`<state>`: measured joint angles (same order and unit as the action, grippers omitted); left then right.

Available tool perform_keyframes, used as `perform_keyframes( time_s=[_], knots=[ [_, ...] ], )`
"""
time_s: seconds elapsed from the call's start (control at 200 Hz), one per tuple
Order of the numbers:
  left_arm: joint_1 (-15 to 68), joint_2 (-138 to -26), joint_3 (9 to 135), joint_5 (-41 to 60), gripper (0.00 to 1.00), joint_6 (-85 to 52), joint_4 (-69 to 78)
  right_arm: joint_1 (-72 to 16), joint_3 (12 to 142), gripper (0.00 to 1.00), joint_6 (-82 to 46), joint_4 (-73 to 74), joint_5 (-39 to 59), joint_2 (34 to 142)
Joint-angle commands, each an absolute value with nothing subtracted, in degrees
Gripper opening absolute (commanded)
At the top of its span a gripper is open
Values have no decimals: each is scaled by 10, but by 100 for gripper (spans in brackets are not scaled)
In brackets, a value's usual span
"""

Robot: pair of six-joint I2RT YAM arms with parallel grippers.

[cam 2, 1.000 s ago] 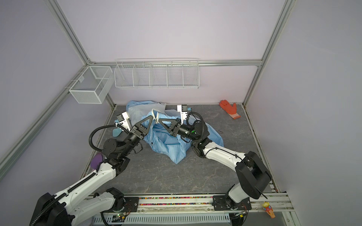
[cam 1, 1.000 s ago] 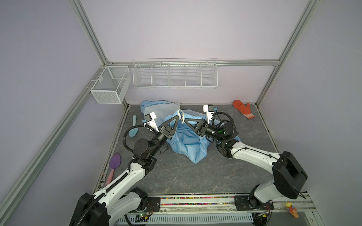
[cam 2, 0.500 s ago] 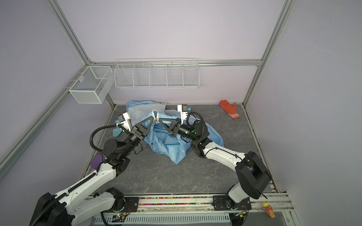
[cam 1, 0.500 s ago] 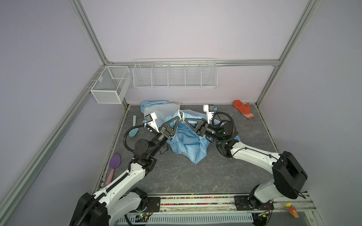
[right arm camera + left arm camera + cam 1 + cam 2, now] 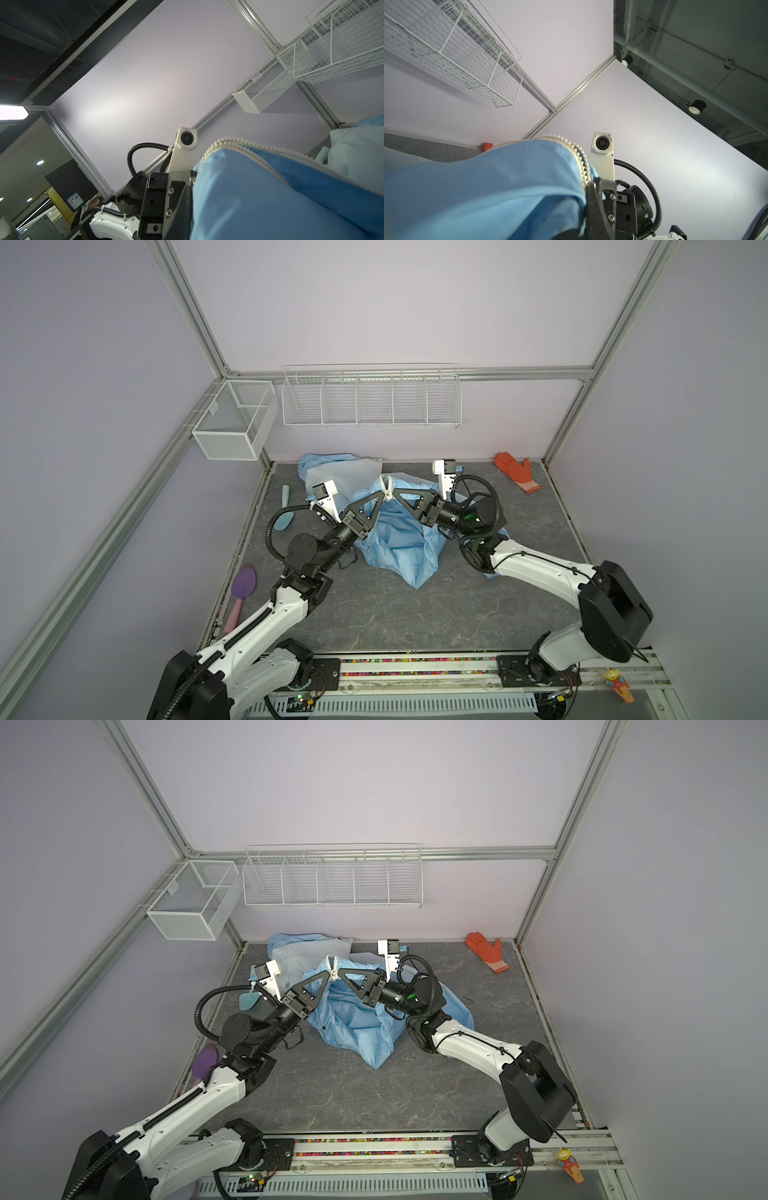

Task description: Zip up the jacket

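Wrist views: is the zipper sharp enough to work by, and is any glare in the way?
Left wrist view: zipper teeth sharp, the jacket fabric nearest the lens soft. Right wrist view: teeth crisp too; a ceiling lamp blows out at the frame's edge, clear of the zipper.

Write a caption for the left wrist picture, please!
Close-up: the black right gripper pinches the thin light-blue jacket at its white toothed zipper.

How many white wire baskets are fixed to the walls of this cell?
2. A small mesh basket hangs on the left side rail near the back corner; a long divided basket hangs on the back wall beside it. None looks hidden.
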<state>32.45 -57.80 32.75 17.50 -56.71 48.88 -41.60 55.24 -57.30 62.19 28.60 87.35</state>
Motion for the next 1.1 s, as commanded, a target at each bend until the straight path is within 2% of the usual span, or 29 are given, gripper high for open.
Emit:
perform_keyframes(
  time_s=[0.0, 0.635, 1.095],
  knots=[
    [327, -563, 329, 189, 0, -553, 466, -405, 575, 7, -584, 663, 281, 854],
    [328, -572, 342, 246, 0, -555, 407, -380, 606, 7, -599, 602, 283, 864],
    [328, -583, 351, 291, 0, -616, 425, -354, 587, 7, -569, 576, 311, 866]
  ],
)
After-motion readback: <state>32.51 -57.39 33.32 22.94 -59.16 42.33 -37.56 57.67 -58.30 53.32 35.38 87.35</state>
